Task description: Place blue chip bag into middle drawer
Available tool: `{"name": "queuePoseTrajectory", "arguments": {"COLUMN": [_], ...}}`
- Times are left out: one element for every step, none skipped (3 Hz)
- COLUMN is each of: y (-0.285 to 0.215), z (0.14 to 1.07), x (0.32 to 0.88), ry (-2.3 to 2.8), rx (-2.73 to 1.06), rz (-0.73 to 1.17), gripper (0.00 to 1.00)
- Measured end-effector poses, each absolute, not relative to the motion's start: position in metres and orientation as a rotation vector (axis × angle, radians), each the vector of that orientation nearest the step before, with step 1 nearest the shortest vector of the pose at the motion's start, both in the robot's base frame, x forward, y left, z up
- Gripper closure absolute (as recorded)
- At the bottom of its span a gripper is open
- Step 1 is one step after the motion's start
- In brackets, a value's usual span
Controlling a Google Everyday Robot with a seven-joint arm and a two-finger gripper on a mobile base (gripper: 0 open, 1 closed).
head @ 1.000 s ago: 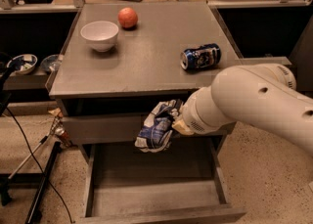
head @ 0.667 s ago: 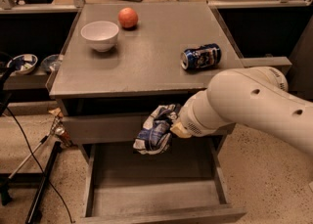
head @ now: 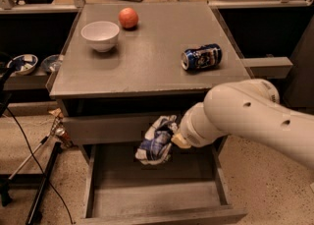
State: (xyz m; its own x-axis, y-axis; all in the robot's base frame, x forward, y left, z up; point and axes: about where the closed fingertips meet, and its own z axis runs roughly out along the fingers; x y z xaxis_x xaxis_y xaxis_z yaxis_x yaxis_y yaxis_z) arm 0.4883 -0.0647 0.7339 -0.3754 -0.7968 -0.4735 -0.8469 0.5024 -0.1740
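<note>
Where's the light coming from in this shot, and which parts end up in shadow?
Camera view: the light seems to fall from above, so the tabletop is bright, and the bowl, fruit and can throw small shadows. The recess under the top is nearly black. The drawer floor is dim. The claw, holding the bag above the drawer, is fairly well lit.

Blue-and-white chip bag [head: 156,140] in jaws above grey drawer [head: 157,200].

Grey cabinet top [head: 147,71], three things on it.
I see a white bowl [head: 100,35] back left, a round red fruit [head: 128,17] near it, further back, and a can [head: 201,57] on its side at right; my gripper [head: 172,137], below the front edge, clamps the blue chip bag [head: 156,140].
</note>
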Motion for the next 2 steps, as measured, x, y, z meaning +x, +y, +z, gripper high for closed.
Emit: {"name": "queuePoseTrajectory", "arguments": {"y": [-0.071, -0.079], "z": [0.701, 0.661], "x": [0.482, 0.478], "ry": [2.308, 2.397], "rx": [-1.329, -1.295], "rz": [0.144, 0.166], "gripper": [1.0, 1.0]}}
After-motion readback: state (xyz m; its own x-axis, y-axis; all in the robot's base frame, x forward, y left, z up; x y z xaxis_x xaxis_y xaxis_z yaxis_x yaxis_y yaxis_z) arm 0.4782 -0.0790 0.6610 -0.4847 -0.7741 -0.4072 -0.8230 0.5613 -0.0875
